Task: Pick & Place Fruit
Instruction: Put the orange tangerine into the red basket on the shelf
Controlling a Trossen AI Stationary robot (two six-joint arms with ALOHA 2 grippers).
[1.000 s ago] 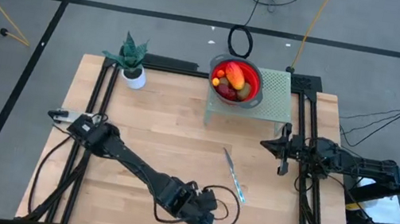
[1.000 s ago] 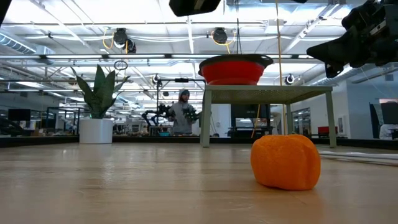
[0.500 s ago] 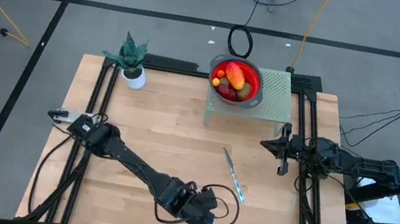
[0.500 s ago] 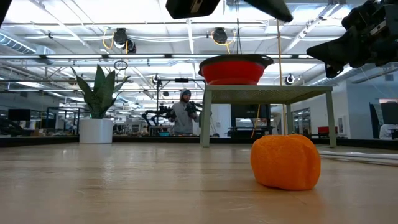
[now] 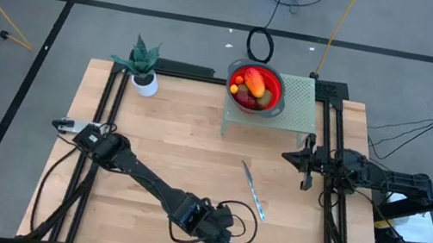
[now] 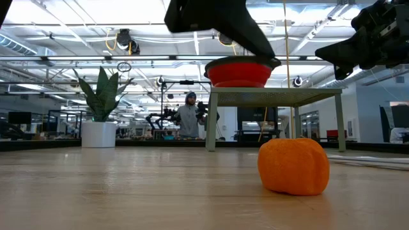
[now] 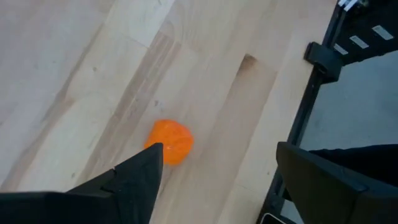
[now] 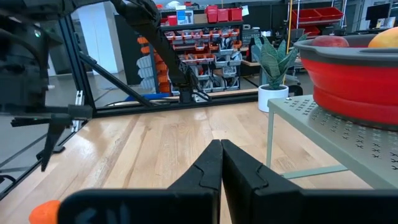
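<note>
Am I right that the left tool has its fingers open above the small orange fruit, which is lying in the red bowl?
Not quite: the small orange fruit lies on the wooden table, as the left wrist view shows. The left tool is indeed open above it.

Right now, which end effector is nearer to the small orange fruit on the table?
Left. The left end effector hangs open just above the orange fruit; the right end effector, shut, waits far across the table near the stand.

No legible text, labels, brands or nos. anywhere in any view.
</note>
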